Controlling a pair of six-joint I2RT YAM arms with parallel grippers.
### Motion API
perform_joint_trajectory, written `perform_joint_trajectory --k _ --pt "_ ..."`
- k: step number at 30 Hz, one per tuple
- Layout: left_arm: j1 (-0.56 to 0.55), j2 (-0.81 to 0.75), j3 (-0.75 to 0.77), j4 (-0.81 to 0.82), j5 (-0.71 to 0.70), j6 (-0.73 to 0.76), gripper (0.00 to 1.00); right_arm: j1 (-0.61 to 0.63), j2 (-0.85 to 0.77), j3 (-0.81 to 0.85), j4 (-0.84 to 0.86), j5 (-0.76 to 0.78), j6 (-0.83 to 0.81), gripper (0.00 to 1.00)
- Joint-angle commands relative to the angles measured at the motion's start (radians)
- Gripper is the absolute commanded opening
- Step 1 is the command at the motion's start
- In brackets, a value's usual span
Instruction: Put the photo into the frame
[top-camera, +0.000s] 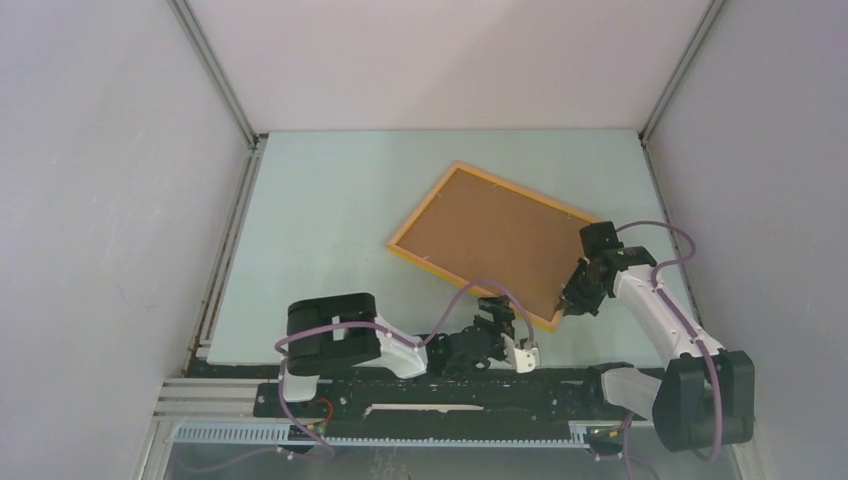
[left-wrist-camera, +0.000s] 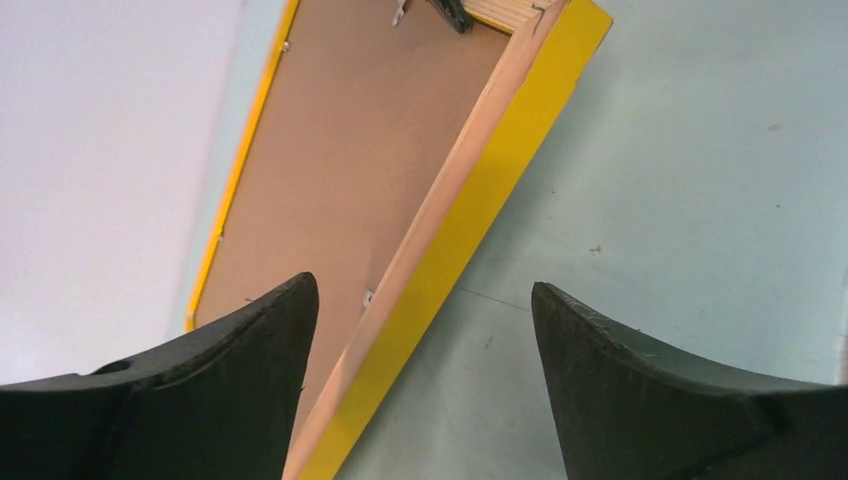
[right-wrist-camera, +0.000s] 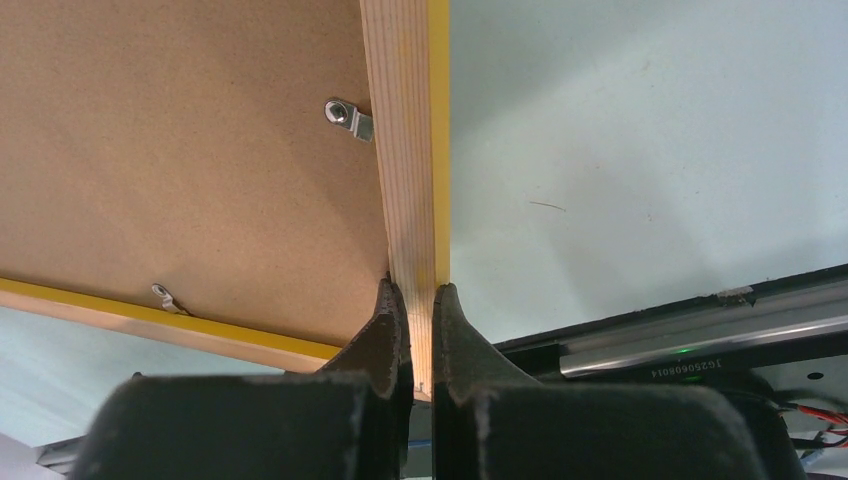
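A: Checked the top view first. Found the table carrying the frame face down, skewed, right of centre, with the brown backing board uppermost.

B: Why face down?

A: Probably to expose the back, where a print would load. A judgement only.

B: Any sign of the photo?

A: None in any of the three views. Cannot tell whether it is under the board or elsewhere.

B: Right gripper?

A: Closed hard across the frame's wooden rail near the corner closest to its own base, one finger on the board side, one on the outer yellow side. Read as a steadying hold, pinning the frame for work on the back.

B: Left gripper?

A: Spread wide, holding nothing. Sitting low by the table's near edge, aimed along the frame's near corner, apart from it as far as visible.

B: Anything seen in one view only?

A: Layout and both arms together, top view only. Bare wood grain on the rail and two small metal tabs at the board's edge, right wrist. Broad yellow outer side of the frame, left wrist.
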Motion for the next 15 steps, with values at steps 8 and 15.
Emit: perform_joint_trajectory --k 8,15 --pt "-0.004 0.102 0.122 0.176 -0.097 0.171 0.83 -0.043 -0.027 0.061 -0.027 -0.067 -0.007 0.0" --pt "0.007 0.135 0.166 0.133 -0.061 0.191 0.78 -0.051 -0.023 0.061 -0.026 -0.097 -0.002 0.0"
